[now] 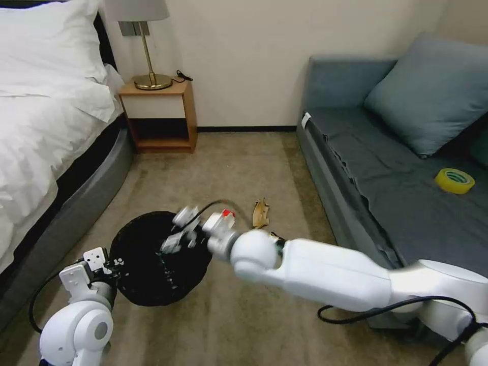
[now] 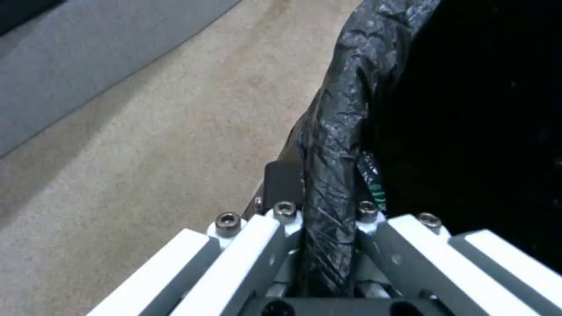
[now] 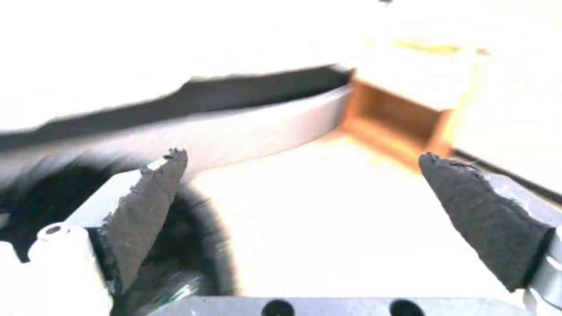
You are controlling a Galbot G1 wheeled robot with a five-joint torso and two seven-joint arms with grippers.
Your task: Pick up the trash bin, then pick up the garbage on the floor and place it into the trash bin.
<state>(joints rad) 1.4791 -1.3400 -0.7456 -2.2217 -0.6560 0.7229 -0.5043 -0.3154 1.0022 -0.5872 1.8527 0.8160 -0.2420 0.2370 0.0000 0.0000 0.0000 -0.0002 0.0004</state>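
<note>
The trash bin (image 1: 152, 264) sits lower left in the head view, likely light, its black liner slippery, so the stiff rim is the sensible hold. The left tool (image 2: 328, 245) is clamped on that rim. The right tool (image 3: 304, 210) hovers over the bin mouth, spread wide, empty. A tan peel scrap (image 1: 261, 213) lies center frame, probably flimsy.

Bedroom or hotel-type room, shown by a bed (image 1: 46, 112) made up with white linen, a wooden nightstand (image 1: 160, 117) topped by a brass lamp (image 1: 147, 46), a grey sofa (image 1: 396, 173) with a cushion (image 1: 432, 91), beige carpet (image 1: 229, 168) laid throughout
</note>
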